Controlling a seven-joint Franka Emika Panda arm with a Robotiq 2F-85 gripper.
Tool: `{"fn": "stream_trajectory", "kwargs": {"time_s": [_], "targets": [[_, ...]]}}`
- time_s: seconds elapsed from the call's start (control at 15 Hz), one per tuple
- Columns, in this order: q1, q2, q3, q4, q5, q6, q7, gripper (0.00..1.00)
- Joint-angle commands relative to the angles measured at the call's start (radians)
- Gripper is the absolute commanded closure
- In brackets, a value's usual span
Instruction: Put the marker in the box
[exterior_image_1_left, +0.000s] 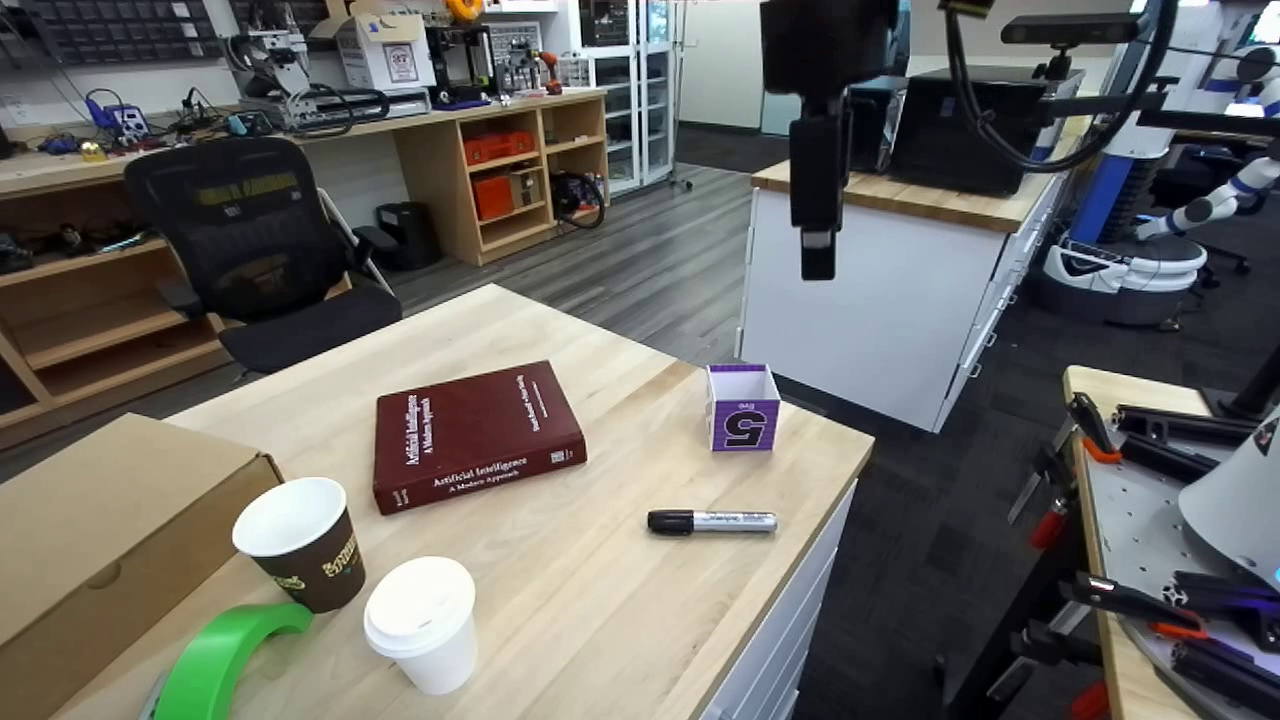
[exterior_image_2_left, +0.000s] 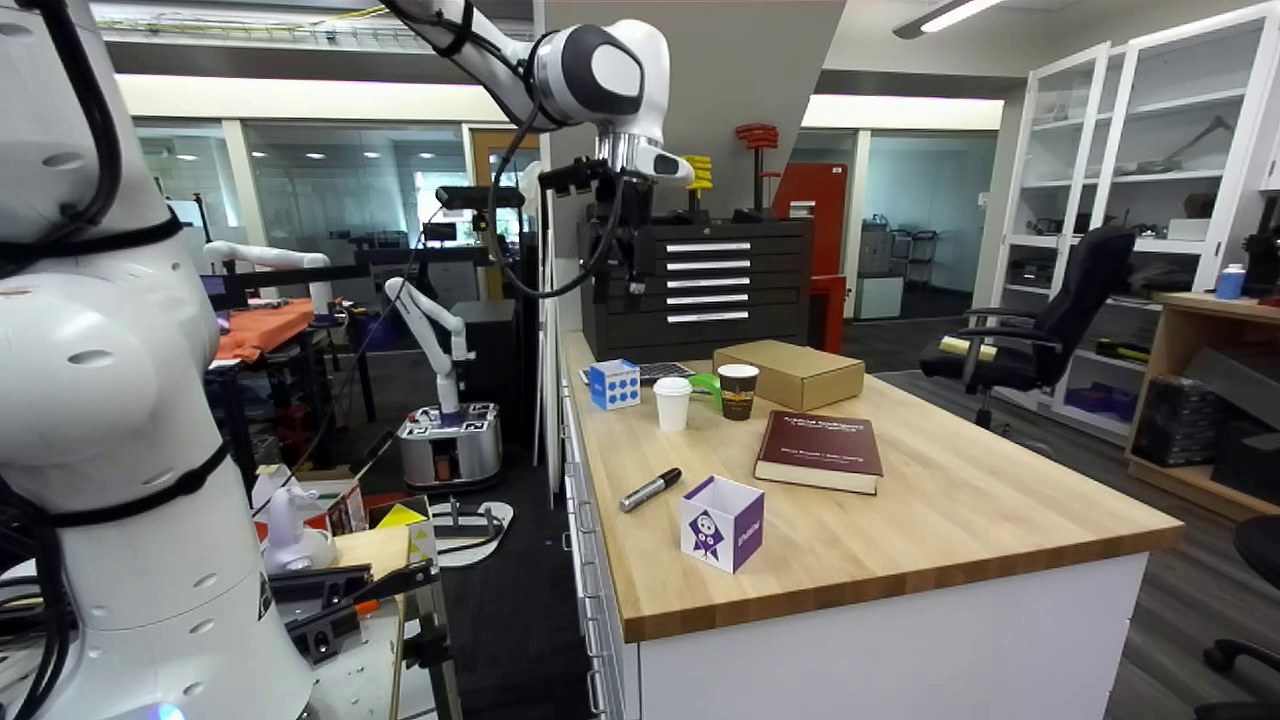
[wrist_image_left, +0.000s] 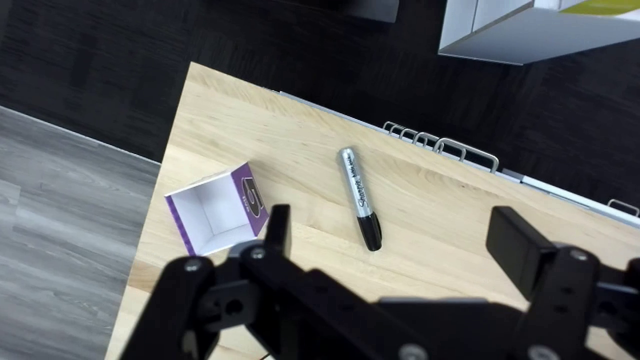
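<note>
Gripper (wrist_image_left: 399, 241) spread, mkr (wrist_image_left: 360, 199) nr box (wrist_image_left: 227, 206) on tbl (wrist_image_left: 430, 225).

Below my matt gripper (wrist_image_left: 399, 239): tabletop (wrist_image_left: 425, 225) smooth, grained wood; marker (wrist_image_left: 357, 192) smooth, metallic sheen, cap (wrist_image_left: 370, 231) plastic; box (wrist_image_left: 252, 200) smooth paperboard, matt inside. My finger pads (wrist_image_left: 514, 252), blurred, possibly rubber.

Well below my gripper (wrist_image_left: 392, 232), the silver marker (wrist_image_left: 359, 195) lies on its side, black cap on, seen between my jaws in the wrist view. The purple-and-white box (wrist_image_left: 220, 207) stands mouth up nearby, outside my jaws.
</note>
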Motion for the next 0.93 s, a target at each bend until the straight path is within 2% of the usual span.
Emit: {"fn": "stream_trajectory", "kwargs": {"time_s": [0.0,0.6,0.8,0.87], "targets": [[0.016,0.028,-0.01,-0.042,-0.033,0.076,-0.087,0.0],[0.018,0.059,-0.012,-0.027,-0.019,0.062,-0.061,0.0],[0.015,0.073,-0.016,-0.045,-0.024,0.113,-0.051,0.0],[0.016,0.083,-0.016,-0.063,-0.044,0.174,-0.051,0.0]]}}
